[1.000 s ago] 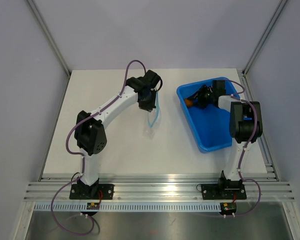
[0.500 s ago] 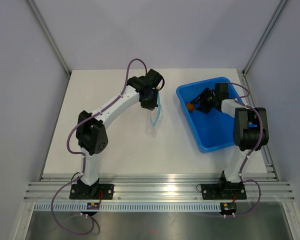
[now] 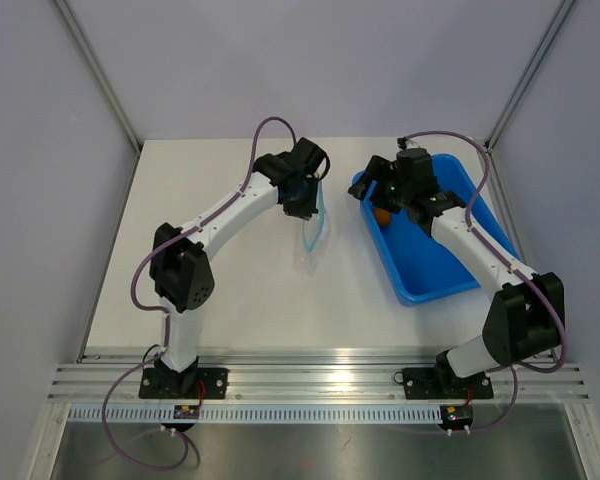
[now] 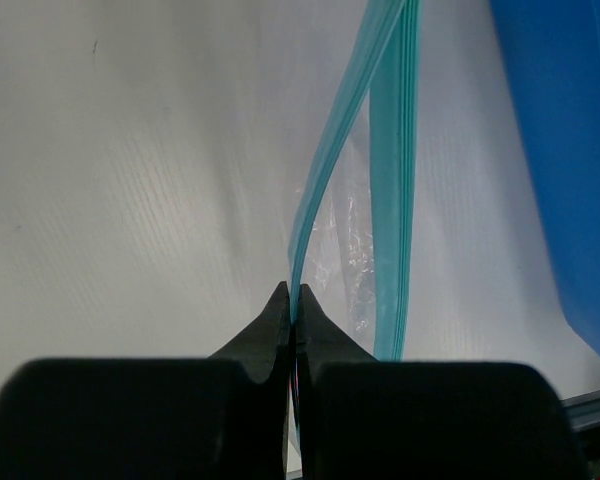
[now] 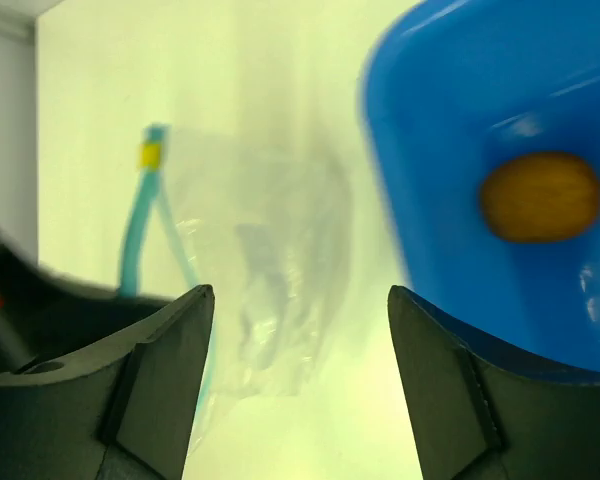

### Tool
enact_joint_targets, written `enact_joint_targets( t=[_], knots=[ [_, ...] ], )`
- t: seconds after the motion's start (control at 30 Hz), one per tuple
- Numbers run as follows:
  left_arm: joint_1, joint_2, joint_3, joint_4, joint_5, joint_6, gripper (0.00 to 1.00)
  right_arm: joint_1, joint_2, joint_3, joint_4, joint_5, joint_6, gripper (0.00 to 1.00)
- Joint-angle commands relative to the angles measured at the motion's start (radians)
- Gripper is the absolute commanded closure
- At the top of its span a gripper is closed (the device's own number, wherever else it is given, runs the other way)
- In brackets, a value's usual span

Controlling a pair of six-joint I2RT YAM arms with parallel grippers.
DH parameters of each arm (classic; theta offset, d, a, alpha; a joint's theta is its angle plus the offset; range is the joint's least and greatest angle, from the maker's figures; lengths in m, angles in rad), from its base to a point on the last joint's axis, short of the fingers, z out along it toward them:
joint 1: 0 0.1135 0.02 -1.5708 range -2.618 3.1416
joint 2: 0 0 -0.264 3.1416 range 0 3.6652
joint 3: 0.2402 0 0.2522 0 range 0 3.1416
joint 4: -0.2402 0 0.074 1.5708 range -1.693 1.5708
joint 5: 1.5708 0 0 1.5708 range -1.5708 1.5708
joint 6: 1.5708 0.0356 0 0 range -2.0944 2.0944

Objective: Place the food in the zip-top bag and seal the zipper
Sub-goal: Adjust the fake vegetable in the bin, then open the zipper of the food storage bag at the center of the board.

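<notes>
Two arms outstretched: left pincer (image 4: 292,294) clamps zipper (image 4: 395,150) (bag (image 4: 346,240) hanging), right pincer (image 5: 300,305) agape above tray (image 5: 450,90) edge

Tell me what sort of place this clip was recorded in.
Probably a robotics lab test cell, not a kitchen: a bare white tabletop boxed in by plain grey wall panels, with a slotted aluminium mounting rail along its near edge.

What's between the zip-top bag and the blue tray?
Only bare table separates the zip-top bag from the blue tray, as the top view shows.
</notes>
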Motion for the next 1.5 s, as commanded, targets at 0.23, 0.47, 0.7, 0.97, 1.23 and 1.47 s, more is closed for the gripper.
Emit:
enact_joint_targets(
  t=[0.23,0.47,0.7,0.97,1.23,1.47],
  knots=[
    [-0.001,-0.115,-0.031,0.095,0.087,-0.007,1.00,0.241,0.065,0.118,-0.113,0.008,-0.031,0.24],
    [-0.001,-0.138,-0.054,0.112,0.092,-0.011,1.00,0.327,0.154,0.178,-0.140,0.034,-0.019,0.28],
    [0.000,-0.156,-0.090,0.120,0.092,-0.005,1.00,0.352,0.214,0.241,-0.237,0.189,0.018,0.56],
    [0.028,-0.145,-0.147,0.080,0.018,0.055,1.00,0.350,0.165,0.224,-0.314,0.359,0.049,0.70],
    [0.036,-0.167,-0.161,0.024,-0.029,0.139,1.00,0.336,0.174,0.201,-0.309,0.356,0.103,0.71],
    [0.007,-0.148,0.023,-0.093,-0.271,0.203,1.00,0.326,0.173,0.184,-0.236,0.252,0.142,0.72]
  ],
)
